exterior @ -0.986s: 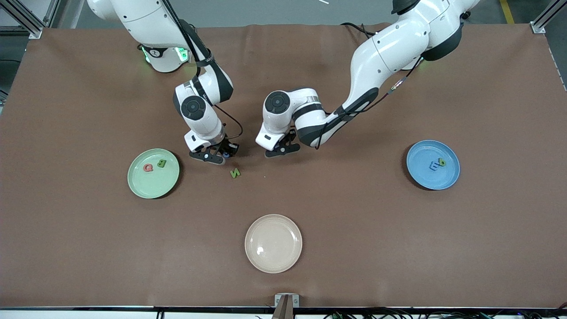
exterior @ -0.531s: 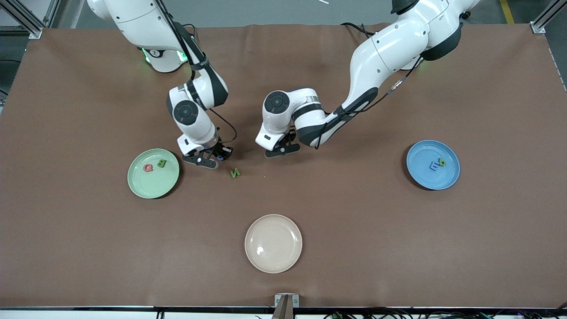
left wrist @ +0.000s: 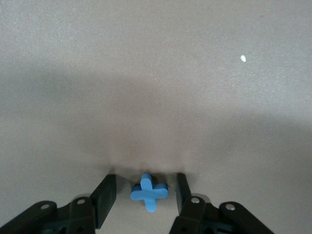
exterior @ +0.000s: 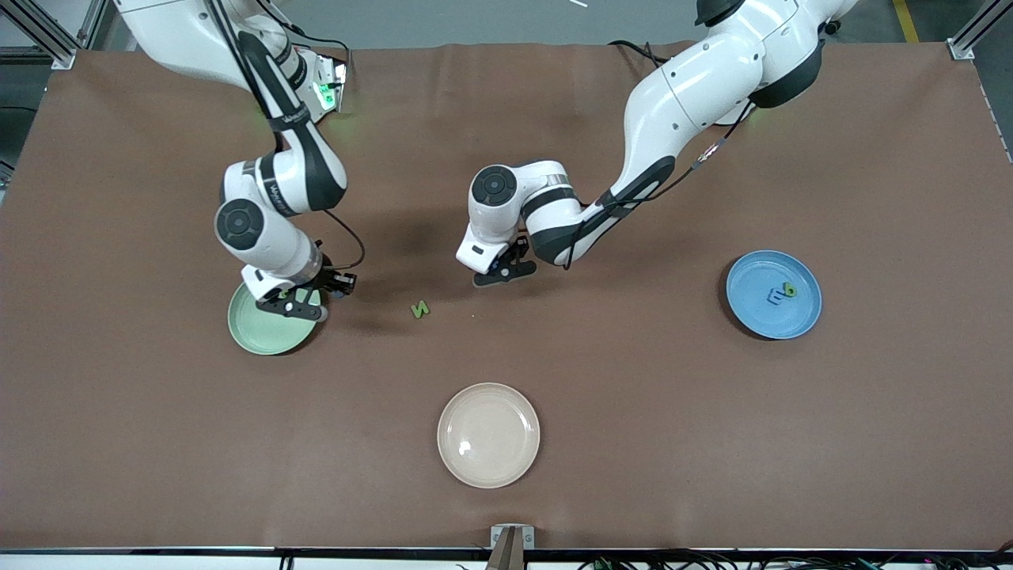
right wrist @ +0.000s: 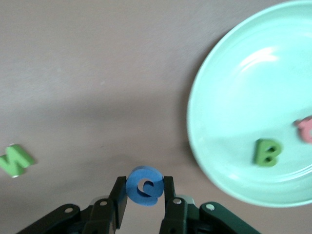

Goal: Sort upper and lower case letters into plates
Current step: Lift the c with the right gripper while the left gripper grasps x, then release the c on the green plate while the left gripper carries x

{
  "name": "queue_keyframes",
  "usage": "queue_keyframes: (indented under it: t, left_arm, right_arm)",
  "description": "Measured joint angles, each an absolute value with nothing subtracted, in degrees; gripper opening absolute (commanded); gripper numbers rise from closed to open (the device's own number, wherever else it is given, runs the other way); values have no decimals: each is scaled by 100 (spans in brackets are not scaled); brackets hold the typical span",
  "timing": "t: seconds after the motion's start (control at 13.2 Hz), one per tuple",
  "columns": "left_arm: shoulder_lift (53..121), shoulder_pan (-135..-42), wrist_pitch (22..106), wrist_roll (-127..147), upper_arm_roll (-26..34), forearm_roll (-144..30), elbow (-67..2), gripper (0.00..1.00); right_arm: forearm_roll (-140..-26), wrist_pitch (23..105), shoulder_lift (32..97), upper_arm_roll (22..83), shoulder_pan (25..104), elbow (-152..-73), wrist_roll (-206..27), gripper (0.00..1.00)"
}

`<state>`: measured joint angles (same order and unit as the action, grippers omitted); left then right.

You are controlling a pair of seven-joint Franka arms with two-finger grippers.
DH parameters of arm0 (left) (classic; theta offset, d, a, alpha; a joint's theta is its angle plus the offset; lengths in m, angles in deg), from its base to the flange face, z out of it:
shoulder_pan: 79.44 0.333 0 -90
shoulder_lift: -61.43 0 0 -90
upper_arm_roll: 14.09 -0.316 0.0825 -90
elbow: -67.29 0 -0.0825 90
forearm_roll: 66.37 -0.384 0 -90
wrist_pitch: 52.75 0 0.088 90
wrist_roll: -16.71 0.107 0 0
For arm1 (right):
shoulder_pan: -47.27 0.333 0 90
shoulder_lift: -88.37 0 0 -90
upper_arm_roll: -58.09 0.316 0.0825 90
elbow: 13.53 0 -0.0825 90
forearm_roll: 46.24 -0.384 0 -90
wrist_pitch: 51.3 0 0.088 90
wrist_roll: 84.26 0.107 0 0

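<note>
My right gripper (exterior: 342, 285) (right wrist: 144, 181) is shut on a blue round letter (right wrist: 145, 186), held flat just off the rim of the mint green plate (exterior: 261, 336) (right wrist: 243, 73). In that plate lie a green B (right wrist: 267, 152) and a red letter (right wrist: 306, 129); the arm hides both in the front view. A green N (exterior: 420, 309) (right wrist: 15, 160) lies on the table. My left gripper (exterior: 504, 274) (left wrist: 145, 178) is open and low at the table, its fingers on either side of a flat blue x (left wrist: 148, 191) with a gap on each side. The blue plate (exterior: 752, 313) holds a blue letter (exterior: 776, 297) and a green letter (exterior: 789, 290).
A cream-white plate (exterior: 488, 435) with nothing in it sits nearest the front camera, at the middle of the brown table. A small white speck (left wrist: 243, 59) lies on the cloth near the left gripper.
My right arm has swung toward its own end of the table with the blue letter, from beside the green N to the green plate's rim. The left gripper has stayed put.
</note>
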<state>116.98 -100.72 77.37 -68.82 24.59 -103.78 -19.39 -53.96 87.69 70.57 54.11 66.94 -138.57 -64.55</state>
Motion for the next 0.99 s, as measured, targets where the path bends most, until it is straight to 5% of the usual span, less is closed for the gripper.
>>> queue_keyframes:
  t: [0.15,0.99]
  left_arm:
    - [11694,-10106,7718,-6882,2433,-10378,-1922,57]
    - [11681,-10175,7749,-6882,2375,-10365,-1838,10]
  right_arm:
    - [-5393,8769,7039,5407,6428,-13877,-6847,3]
    - [-5390,9202,6707,5405,5900,-13900,-7400,4]
